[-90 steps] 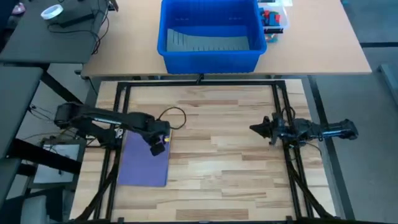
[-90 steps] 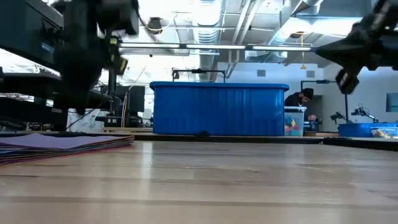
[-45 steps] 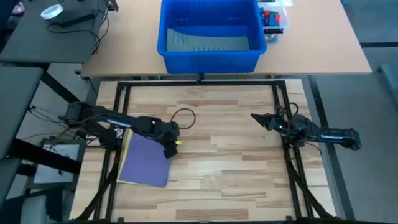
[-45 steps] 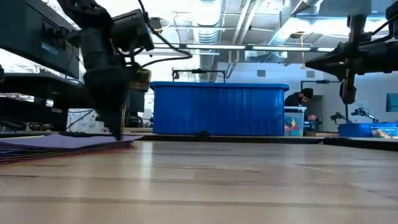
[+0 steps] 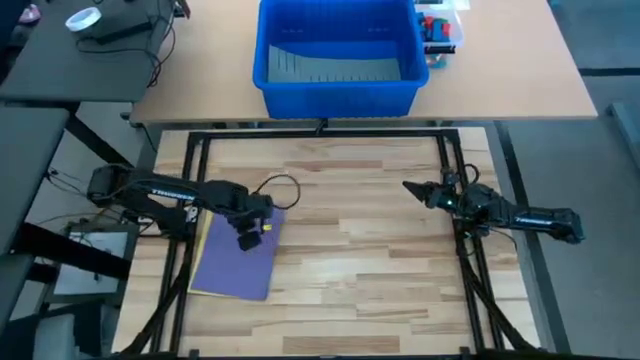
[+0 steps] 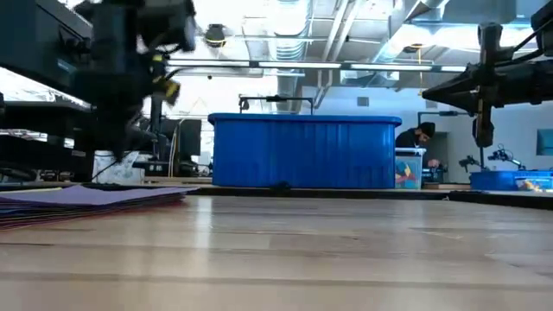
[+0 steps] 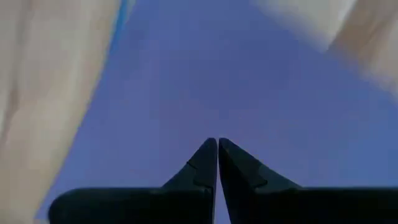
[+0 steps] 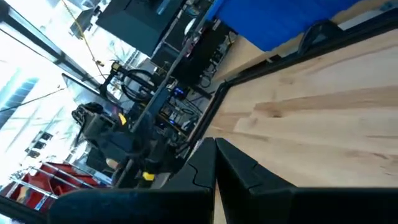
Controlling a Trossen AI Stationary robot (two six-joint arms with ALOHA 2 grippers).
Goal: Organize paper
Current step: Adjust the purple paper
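The paper is one flat stack (image 5: 237, 262) on the left half of the table, with a purple sheet (image 7: 249, 81) on top. A yellow edge (image 5: 203, 240) shows along its left side and a blue edge (image 7: 124, 9) in the left wrist view. In the low view the stack (image 6: 86, 199) lies flat on the wood. My left gripper (image 5: 248, 240) is shut, its tips (image 7: 217, 143) pointing down over the stack's far right part. The low view shows it raised above the sheets. My right gripper (image 5: 410, 187) is shut and hangs above the table's right half, pointing left.
A big blue bin (image 5: 335, 55) stands on the far table behind the work surface. A clear box (image 5: 440, 30) of small items sits to its right. Black frame rails (image 5: 320, 132) border the wooden top. A person (image 6: 423, 134) sits far off in the room.
My left gripper went right and down onto the stack's far right corner. It then came back left and up. The purple top sheet has slid a little to the right, baring a yellow edge on the left. My right gripper has moved slightly toward the far edge and levelled.
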